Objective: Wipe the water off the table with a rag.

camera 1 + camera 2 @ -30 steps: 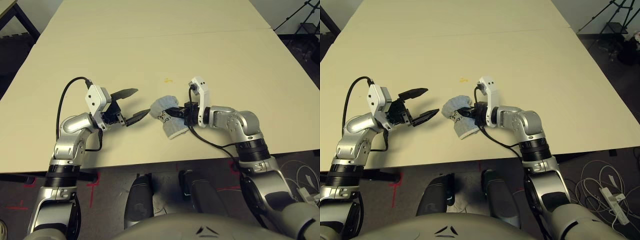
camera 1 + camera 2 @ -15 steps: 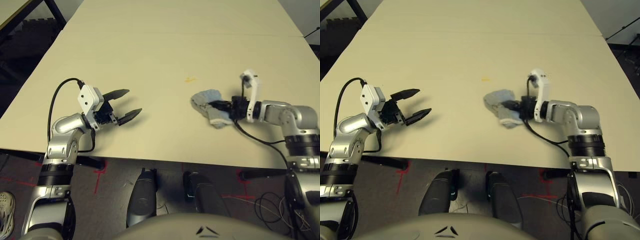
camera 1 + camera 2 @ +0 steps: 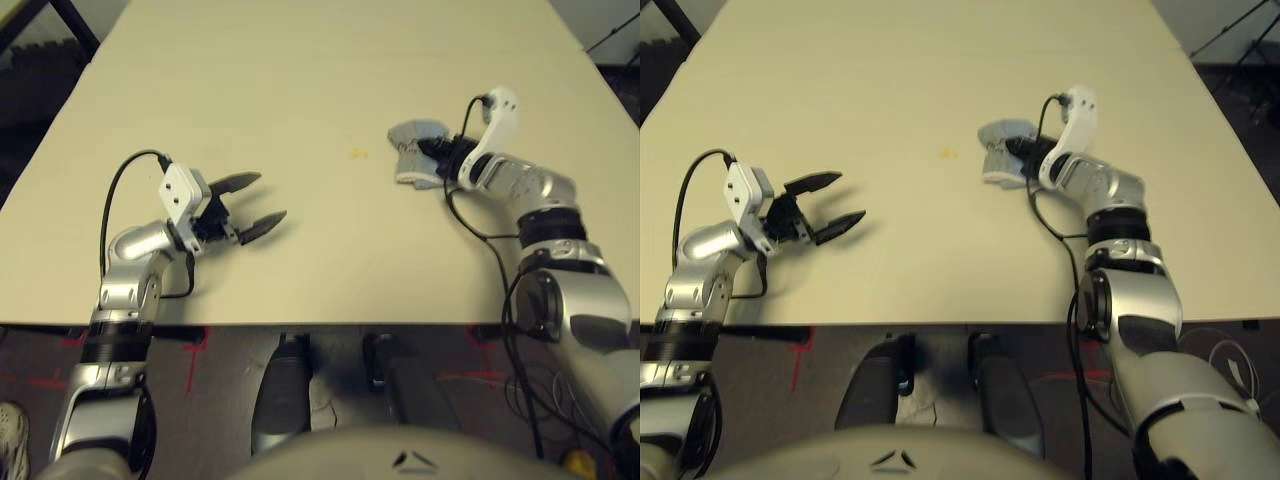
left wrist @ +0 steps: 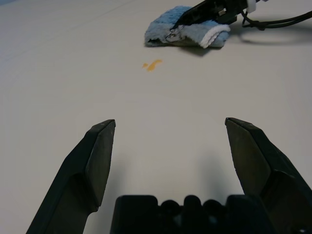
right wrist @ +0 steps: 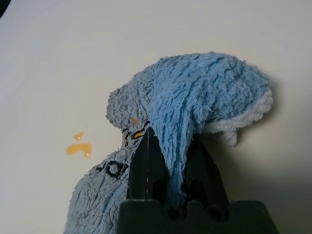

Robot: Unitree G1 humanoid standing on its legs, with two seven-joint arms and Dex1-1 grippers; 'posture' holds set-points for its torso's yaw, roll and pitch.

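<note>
Step in hand: rag positioned beside the spill, wipe not yet made.

The right hand [image 5: 168, 168] pinches one rag [image 3: 415, 150], bunched on the worktop [image 3: 300, 60] toward its right edge. One small cluster of water [image 3: 358, 153] lies nearby, between rag and centre. Next move likely requires dragging the rag across it. The left hand [image 3: 252, 200] hovers spread and empty near the front-left edge.

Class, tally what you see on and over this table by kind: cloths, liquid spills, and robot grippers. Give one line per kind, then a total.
Rag: 1
Water: 1 small orange patch
Grippers: 2, left gripper and right gripper
Total: 4
</note>
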